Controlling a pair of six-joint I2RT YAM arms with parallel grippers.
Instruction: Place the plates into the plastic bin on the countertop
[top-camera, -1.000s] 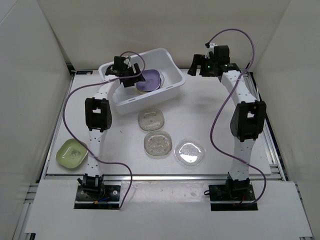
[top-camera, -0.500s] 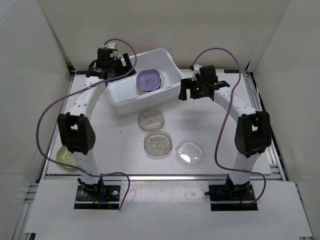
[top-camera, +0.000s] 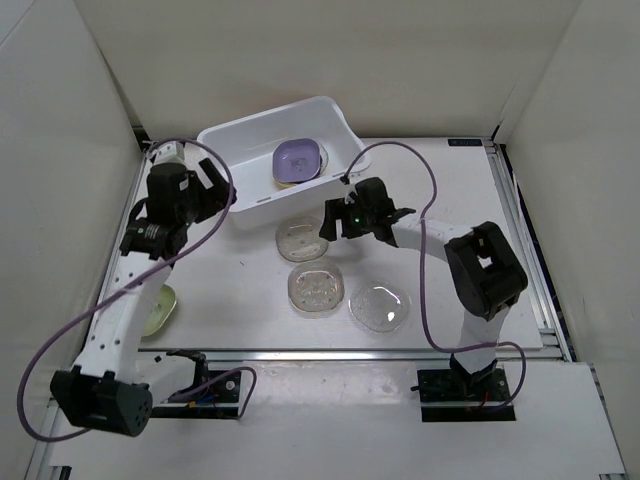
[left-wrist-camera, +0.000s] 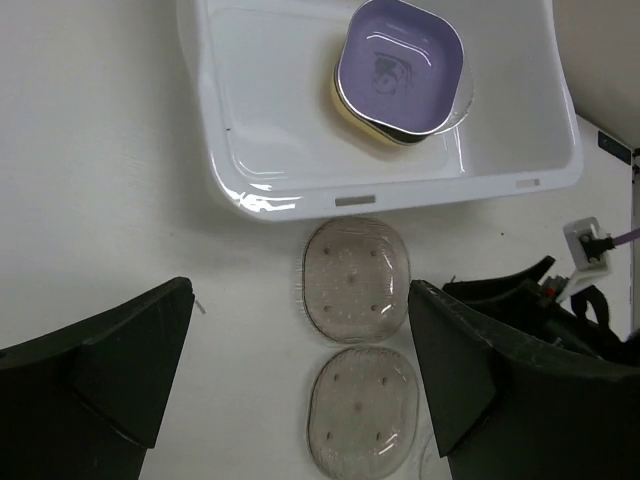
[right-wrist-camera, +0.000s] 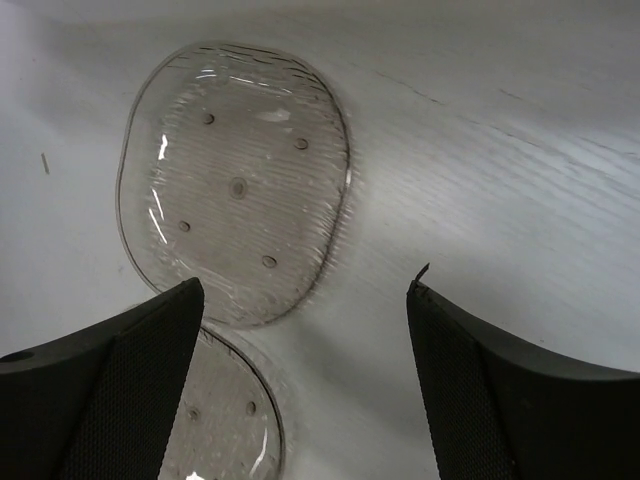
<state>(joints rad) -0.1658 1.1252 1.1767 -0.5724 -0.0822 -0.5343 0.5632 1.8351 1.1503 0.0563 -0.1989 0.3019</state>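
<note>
The left arm has swung back from the plastic bin (top-camera: 270, 205) toward the left of the countertop (top-camera: 250, 280), while the right arm has come down to the clear plate (right-wrist-camera: 235, 180) nearest the bin. The left gripper (top-camera: 215, 188) is spread wide and empty, and the right gripper (right-wrist-camera: 303, 300) is also parted over that plate's edge, gripping nothing. The bin sits at the back of the countertop, holding a purple plate (left-wrist-camera: 400, 65) stacked on a yellow plate (left-wrist-camera: 352, 120).

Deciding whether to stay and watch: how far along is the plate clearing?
Done: a purple plate lies stacked on another in the plastic bin. In hand: nothing; the right hand hovers open over the clear plate nearest the bin. Left: that plate, two more clear plates and a green plate on the countertop.
</note>
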